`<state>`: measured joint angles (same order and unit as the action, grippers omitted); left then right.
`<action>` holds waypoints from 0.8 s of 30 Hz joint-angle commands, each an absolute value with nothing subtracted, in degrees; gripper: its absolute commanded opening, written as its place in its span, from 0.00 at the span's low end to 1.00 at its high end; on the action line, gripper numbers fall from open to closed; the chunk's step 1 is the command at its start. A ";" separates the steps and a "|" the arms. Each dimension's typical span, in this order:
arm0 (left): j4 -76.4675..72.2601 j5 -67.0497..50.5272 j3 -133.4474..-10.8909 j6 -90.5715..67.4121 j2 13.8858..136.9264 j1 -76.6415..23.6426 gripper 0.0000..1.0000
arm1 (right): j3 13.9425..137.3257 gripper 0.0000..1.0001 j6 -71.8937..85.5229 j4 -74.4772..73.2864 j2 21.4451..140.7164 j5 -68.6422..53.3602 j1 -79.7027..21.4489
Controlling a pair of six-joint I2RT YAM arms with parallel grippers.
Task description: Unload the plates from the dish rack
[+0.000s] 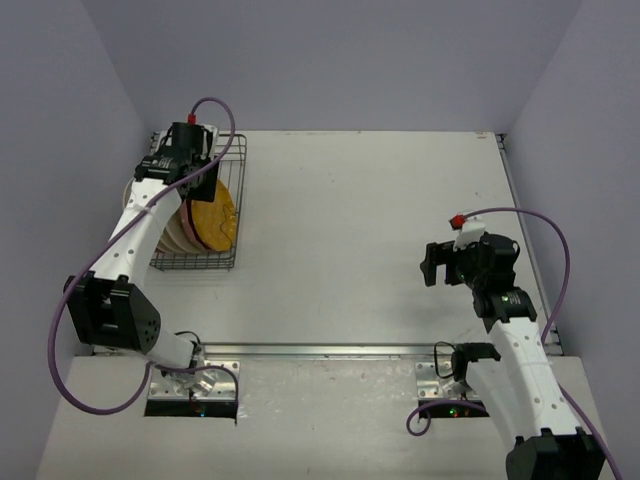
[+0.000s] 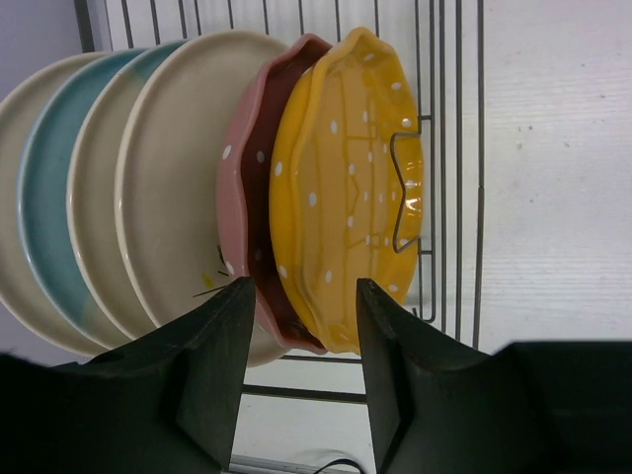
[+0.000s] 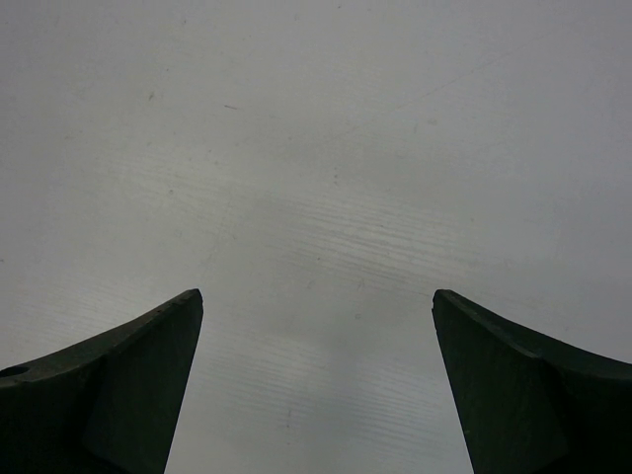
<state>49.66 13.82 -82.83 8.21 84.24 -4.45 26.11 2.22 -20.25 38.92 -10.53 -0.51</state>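
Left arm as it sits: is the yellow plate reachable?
Probably yes: the open left gripper lines up with the rim of the yellow plate, nothing blocking; the pink plate lies in its gap too.

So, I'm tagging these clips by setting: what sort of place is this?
Probably a robotics lab test cell, not a kitchen: a white table boxed in by plain walls, two robot arms bolted at its near edge, and a dish rack of plates as the only kitchen item.
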 commanded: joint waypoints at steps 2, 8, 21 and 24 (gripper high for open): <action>48.74 18.40 -84.56 7.16 85.72 -4.66 0.39 | 28.31 0.99 3.56 -16.75 39.29 -10.72 -0.35; 47.42 19.28 -83.49 7.76 87.54 -4.66 0.29 | 27.59 0.99 3.69 -16.40 39.14 -10.49 -0.35; 46.43 21.93 -83.23 7.14 92.81 -4.59 0.38 | 26.72 0.99 3.36 -16.04 38.52 -9.58 -0.37; 46.23 21.54 -83.23 6.68 93.81 -4.66 0.38 | 26.59 0.99 3.16 -16.08 38.45 -9.58 -0.44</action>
